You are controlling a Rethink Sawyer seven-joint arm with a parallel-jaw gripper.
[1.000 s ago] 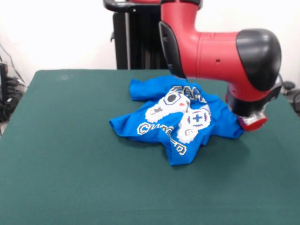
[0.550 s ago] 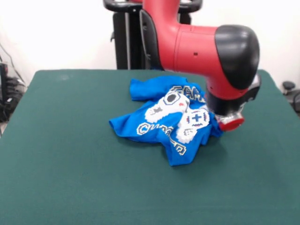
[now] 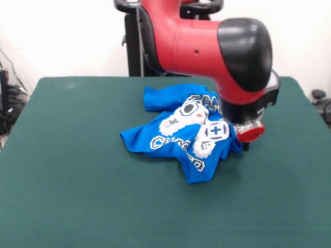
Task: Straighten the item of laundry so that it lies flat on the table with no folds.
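front view: you've got the blue t-shirt (image 3: 187, 135) bunched up with folds near the middle of the green table (image 3: 77, 196), slightly toward the far right, white controller print and lettering crumpled on top, one sleeve poking out to the far left. your red and black arm (image 3: 207, 46) hangs low over the shirt's right edge, and the gripper (image 3: 245, 146) is mostly hidden behind the wrist, so you can't tell whether it's apart or together.
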